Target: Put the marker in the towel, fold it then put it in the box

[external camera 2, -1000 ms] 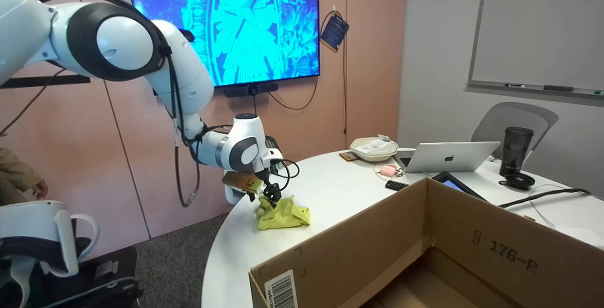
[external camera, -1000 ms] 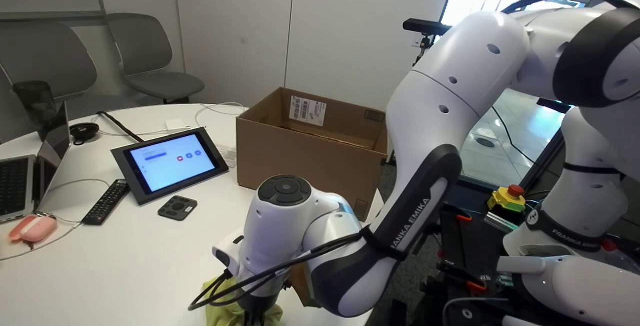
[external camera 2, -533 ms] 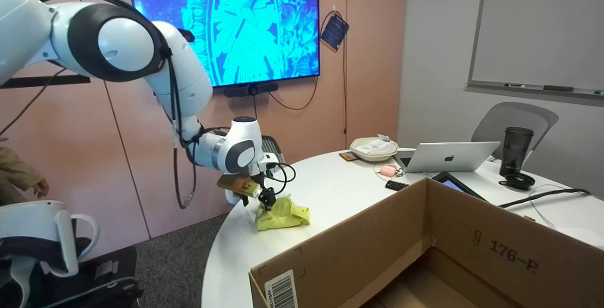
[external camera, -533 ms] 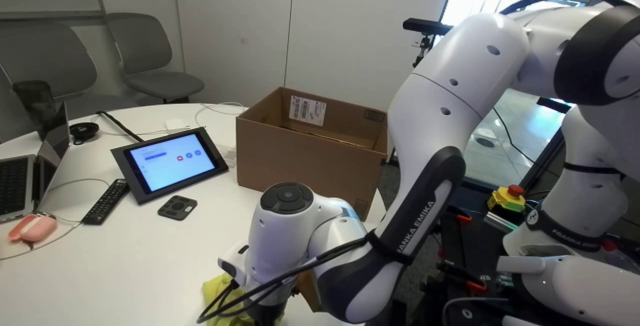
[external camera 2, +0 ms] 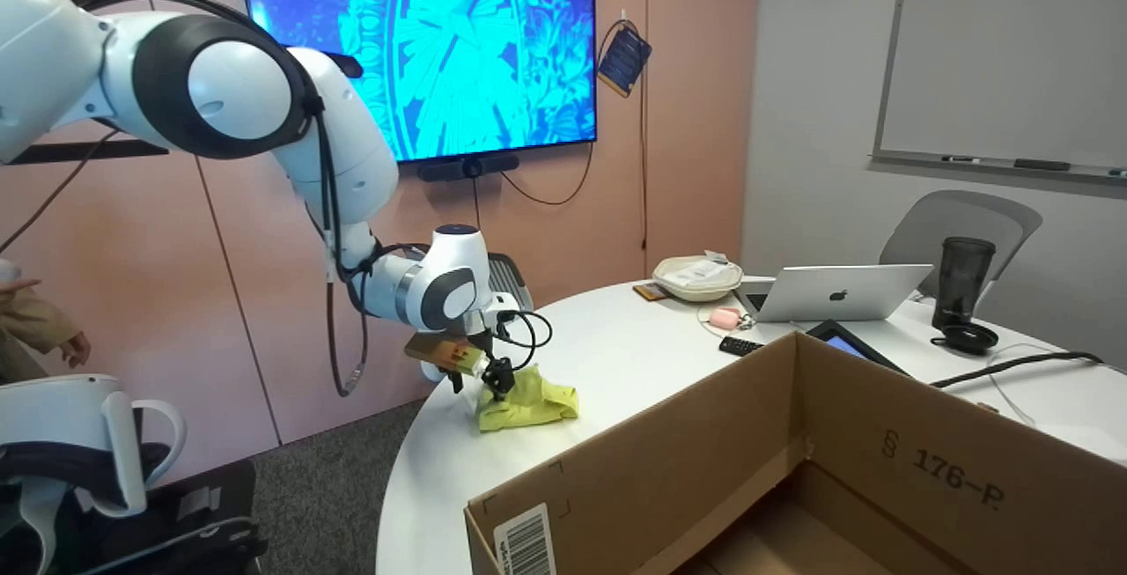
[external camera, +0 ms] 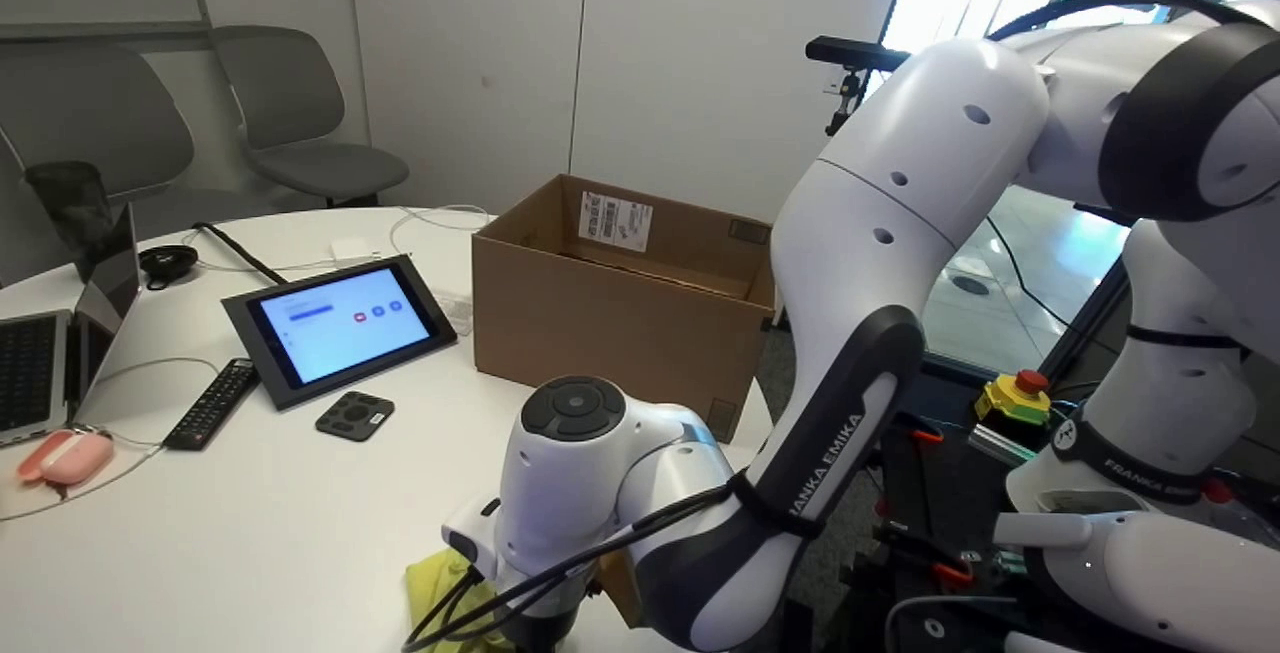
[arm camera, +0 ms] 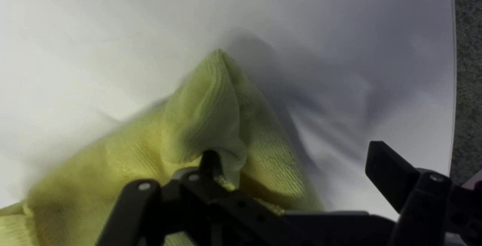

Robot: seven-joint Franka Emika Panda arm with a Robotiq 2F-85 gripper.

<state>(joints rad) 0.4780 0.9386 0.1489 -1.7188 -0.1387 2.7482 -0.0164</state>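
The black two-fingered gripper stands spread, one finger at a fold of the crumpled yellow-green cloth towel, the other beyond its edge. The marker is out of sight, perhaps inside the towel. The rectangular brown cardboard box stands apart from the towel; if closing catches only a corner, the towel could unroll on the way, dropping the marker.

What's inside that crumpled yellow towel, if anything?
In the wrist view, only folds of the towel show, with one black finger of the open gripper seemingly tucked into one. Whatever lies deeper or underneath is covered, so I can't tell whether the marker is there.
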